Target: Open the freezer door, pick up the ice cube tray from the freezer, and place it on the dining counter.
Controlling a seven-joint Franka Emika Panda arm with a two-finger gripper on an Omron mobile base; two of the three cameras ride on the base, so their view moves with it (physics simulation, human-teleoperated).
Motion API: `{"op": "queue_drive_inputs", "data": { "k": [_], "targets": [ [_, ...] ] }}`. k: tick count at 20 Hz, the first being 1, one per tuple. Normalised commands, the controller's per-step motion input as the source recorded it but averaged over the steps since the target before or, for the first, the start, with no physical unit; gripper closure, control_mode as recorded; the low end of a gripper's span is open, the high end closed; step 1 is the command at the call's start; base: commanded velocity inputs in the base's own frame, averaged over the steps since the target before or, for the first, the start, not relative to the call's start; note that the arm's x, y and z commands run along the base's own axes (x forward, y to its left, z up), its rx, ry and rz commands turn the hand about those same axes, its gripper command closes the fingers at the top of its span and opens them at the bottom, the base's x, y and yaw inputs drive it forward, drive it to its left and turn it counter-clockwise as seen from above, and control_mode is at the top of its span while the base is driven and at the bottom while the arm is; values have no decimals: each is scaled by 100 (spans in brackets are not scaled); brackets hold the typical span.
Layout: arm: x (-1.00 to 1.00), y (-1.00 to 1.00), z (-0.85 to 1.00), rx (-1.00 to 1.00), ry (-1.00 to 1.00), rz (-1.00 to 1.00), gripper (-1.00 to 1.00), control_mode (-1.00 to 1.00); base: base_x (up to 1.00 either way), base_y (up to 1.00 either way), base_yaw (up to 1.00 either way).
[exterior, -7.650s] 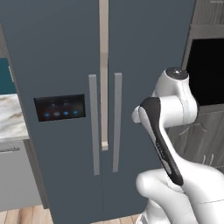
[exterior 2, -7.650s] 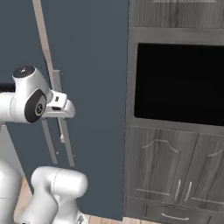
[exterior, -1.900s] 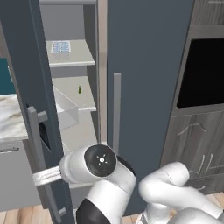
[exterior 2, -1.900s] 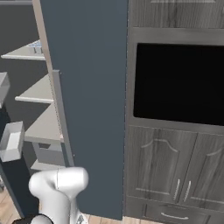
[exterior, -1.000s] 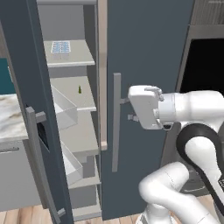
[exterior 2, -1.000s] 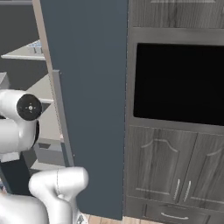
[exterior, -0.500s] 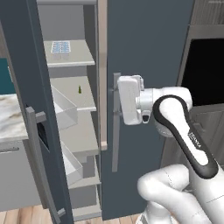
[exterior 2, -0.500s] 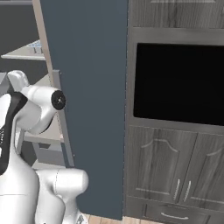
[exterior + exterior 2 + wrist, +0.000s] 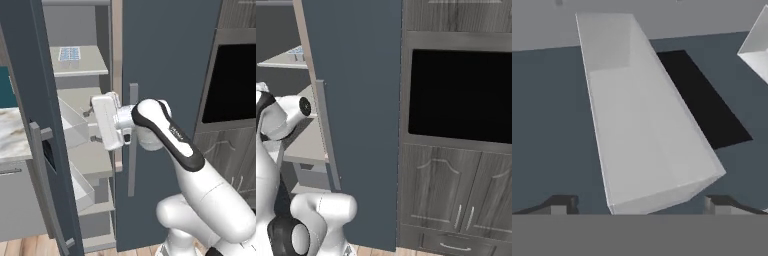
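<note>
Hiding half the freezer (image 9: 85, 150): door (image 9: 37, 120)

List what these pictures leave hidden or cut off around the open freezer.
- Ice cube tray: small in the left base view, cells barely countable; in the right base view the plain door hides most of it.
- Freezer door: front panel turned away.
- Hand: fingertips in view near the bottom edge in the hand view.
</note>
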Motion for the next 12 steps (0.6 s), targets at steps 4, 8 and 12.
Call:
{"op": "queue_drive_inputs", "data": {
  "k": [4, 8, 12],
  "targets": [
    [-1, 100, 0, -1, 13, 19, -100, -100, 0, 0, 0],
    [-10, 100, -10, -3, 10, 14, -100, -100, 0, 0, 0],
    [-1, 100, -28, -3, 5, 12, -100, -100, 0, 0, 0]
  ]
}}
